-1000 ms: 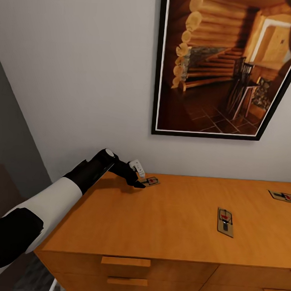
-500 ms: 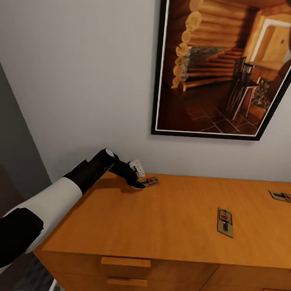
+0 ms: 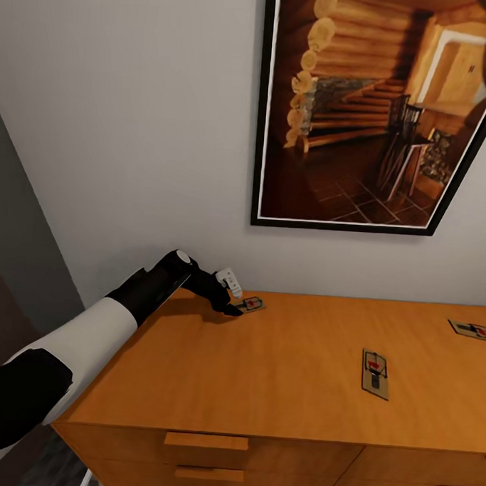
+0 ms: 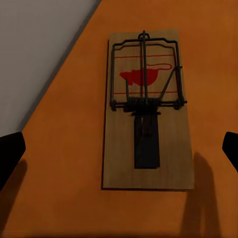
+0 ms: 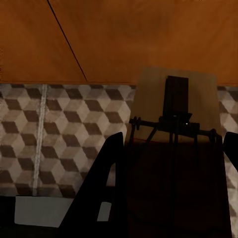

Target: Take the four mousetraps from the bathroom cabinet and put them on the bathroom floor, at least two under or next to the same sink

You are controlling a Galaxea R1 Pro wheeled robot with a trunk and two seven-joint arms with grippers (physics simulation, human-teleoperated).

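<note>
Camera tipped slightly, arm unmoved, left gripper (image 3: 234, 308) spread wide astride corner mousetrap (image 3: 252, 302), wall at twelve o'clock, right gripper (image 5: 168, 183) clamped on another mousetrap (image 5: 174, 106).

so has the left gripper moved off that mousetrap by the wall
No. The left gripper sits at the same mousetrap near the cabinet top's back edge; only the camera shifted slightly.

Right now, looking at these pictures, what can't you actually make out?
- Head view: the mousetrap at the right edge of the cabinet is cut off by the picture's edge.
- Head view: the left gripper hides part of the far mousetrap.
- Right wrist view: the mousetrap held in the right gripper is dark, so its red mark is unclear.
- Left wrist view: the fingers are cut off at the picture's sides.
</note>
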